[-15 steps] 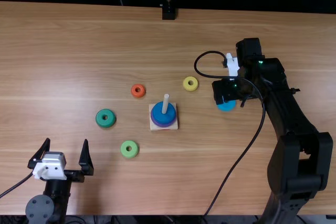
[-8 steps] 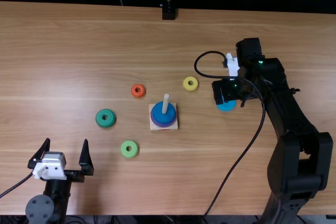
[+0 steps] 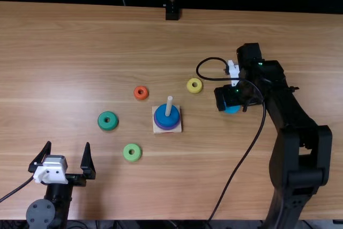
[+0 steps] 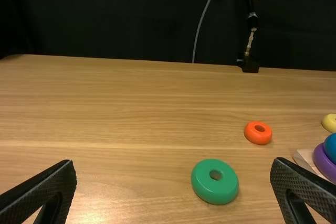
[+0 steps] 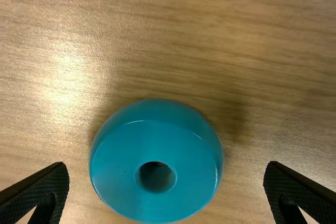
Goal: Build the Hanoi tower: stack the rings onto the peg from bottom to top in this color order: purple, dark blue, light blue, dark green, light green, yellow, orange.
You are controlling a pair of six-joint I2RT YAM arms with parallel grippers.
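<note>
My right gripper (image 3: 229,100) is over the light blue ring (image 3: 232,109), partly covering it. In the right wrist view that light blue ring (image 5: 156,169) lies flat between the parted fingers of the right gripper (image 5: 165,187), touching neither. The peg (image 3: 169,105) carries the purple ring (image 3: 167,127) with the dark blue ring (image 3: 165,119) on top. My left gripper (image 3: 64,159) stands open at the near left; in its wrist view the left gripper (image 4: 173,182) holds nothing. Loose on the table are the dark green (image 3: 107,120), light green (image 3: 132,152), orange (image 3: 141,93) and yellow (image 3: 194,85) rings.
The wooden base (image 3: 178,127) sits mid-table (image 3: 96,41). A black cable (image 3: 252,145) loops from the right arm down to the near edge. A black stand (image 3: 172,13) is at the table's far edge.
The right arm has shifted slightly left and nearer the table's front edge, covering more of the light blue ring. The left arm and the rings have stayed put.
</note>
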